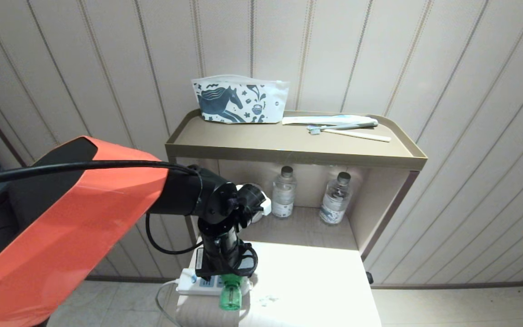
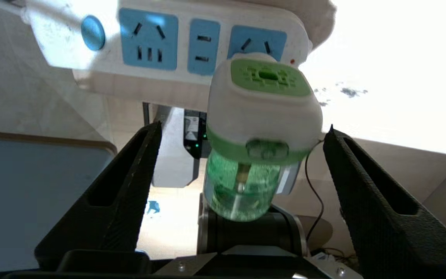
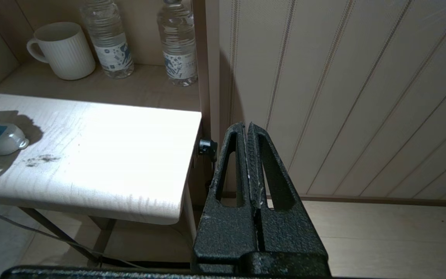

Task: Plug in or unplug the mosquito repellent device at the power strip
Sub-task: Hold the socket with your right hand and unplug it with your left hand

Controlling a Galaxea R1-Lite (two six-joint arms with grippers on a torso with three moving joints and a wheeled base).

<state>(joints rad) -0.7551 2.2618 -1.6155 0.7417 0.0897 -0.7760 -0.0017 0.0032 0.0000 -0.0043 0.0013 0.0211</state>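
Pale panelled wall behind a lit wooden bench (image 1: 316,277). Seated in the right-hand socket of the power strip (image 2: 161,46) at the near left edge: the mosquito repellent device (image 2: 259,131), bottle overhanging. Left pincer (image 2: 242,155) spread wide, flanking but clear of it, likely about to grip it. Right pincer (image 3: 250,135) clenched, empty, parked off right.

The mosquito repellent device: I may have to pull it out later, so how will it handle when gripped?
The mosquito repellent device looks like rigid plastic, so probably stiff and light. Its rounded, glossy shell may slip between the fingers of the open left gripper. The liquid bottle hangs past the power strip, so a sideways push would likely lever the plug.
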